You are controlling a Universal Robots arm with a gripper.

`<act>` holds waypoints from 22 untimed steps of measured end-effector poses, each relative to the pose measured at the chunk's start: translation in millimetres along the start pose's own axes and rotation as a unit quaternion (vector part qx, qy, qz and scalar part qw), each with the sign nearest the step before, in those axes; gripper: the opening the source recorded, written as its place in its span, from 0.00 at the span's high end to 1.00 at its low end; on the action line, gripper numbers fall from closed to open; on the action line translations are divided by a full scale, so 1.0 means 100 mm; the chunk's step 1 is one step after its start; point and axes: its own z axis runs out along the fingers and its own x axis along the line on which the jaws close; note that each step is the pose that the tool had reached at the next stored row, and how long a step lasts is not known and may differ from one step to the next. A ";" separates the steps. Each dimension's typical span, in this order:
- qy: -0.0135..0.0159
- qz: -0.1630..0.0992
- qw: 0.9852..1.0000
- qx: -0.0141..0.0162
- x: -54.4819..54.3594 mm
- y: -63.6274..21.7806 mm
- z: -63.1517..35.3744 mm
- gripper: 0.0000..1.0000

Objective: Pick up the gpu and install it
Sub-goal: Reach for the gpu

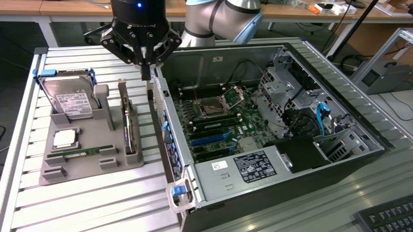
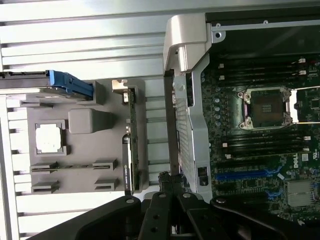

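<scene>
- The pincer (image 1: pixel 147 76) hangs point-down with its fingers drawn narrow, tips all but meeting and nothing between them. No card in the grip.
- And the gpu (image 1: pixel 128 123)? It's parked on edge in the grey tray (image 1: pixel 71 171), down below the pincer and off to the side that faces away from the open case (image 1: pixel 271 191).
- Here's the relation that counts: the pincer sits over the strip between the tray and the case's side wall, so the gpu is just beside it and lower, not straight under the tips.
- The card's long axis runs parallel to that case wall, and its near end is the end closest beneath the pincer. From the wrist view the card shows as a thin line along the tray's edge, beside the fingertips.
- One arm (image 1: pixel 219 14) on the job, one pincer.
- Head count: one gpu, one tray, one case.
- Sharing the tray, further out from the pincer than the gpu: one hard drive (image 1: pixel 69 99) with blue handles, one processor chip (image 1: pixel 65 138) and one RAM stick (image 1: pixel 84 152).
- On the pincer's other side, the motherboard (image 1: pixel 213 116) lies exposed in the case. I see no card seated there, so the install looks not yet done.
- It all rests on the slatted metal surface (image 1: pixel 96 203).
</scene>
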 end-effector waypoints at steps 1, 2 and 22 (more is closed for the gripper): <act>0.000 0.000 1.000 0.000 0.01 0.000 0.000 0.90; 0.000 0.000 1.000 0.000 0.02 -0.001 0.000 0.90; 0.000 0.000 1.000 0.000 0.12 -0.009 -0.002 0.90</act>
